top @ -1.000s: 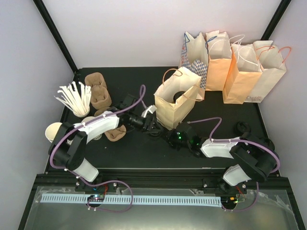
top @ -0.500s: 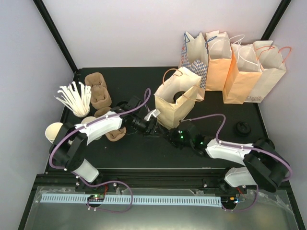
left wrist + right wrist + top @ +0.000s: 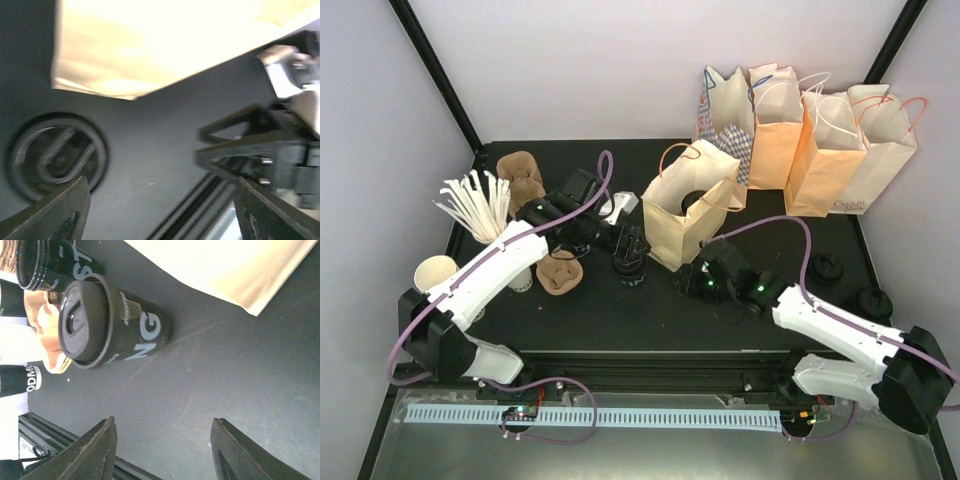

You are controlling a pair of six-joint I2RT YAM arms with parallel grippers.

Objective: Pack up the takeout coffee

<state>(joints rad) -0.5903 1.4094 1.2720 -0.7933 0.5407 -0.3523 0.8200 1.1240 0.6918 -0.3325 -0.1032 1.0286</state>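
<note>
A black cup with pale lettering and a black lid [image 3: 628, 267] [image 3: 112, 325] stands free on the table, left of the open paper bag [image 3: 690, 215]. My left gripper [image 3: 621, 240] [image 3: 160, 215] hovers just above and behind it, open, with nothing between its fingers; the lid [image 3: 55, 157] shows beside its left finger. My right gripper [image 3: 690, 278] [image 3: 162, 450] is open and empty, a short way right of the cup. The lidded black cup is the takeout coffee. A white cup [image 3: 519, 279] is mostly hidden under my left forearm; its lettering is hidden.
Several paper bags [image 3: 820, 140] stand along the back right. A cup of white straws [image 3: 475, 205] and tan cup carriers [image 3: 520, 180] [image 3: 560, 272] sit at left, with a cream cup [image 3: 435, 272]. Spare black lids [image 3: 825, 265] lie at right. An open black cup [image 3: 40, 262] stands behind the lidded one.
Both grippers were together at the black cup; both have opened and drawn away, the left up and back, the right to the right. The cup stands alone.
</note>
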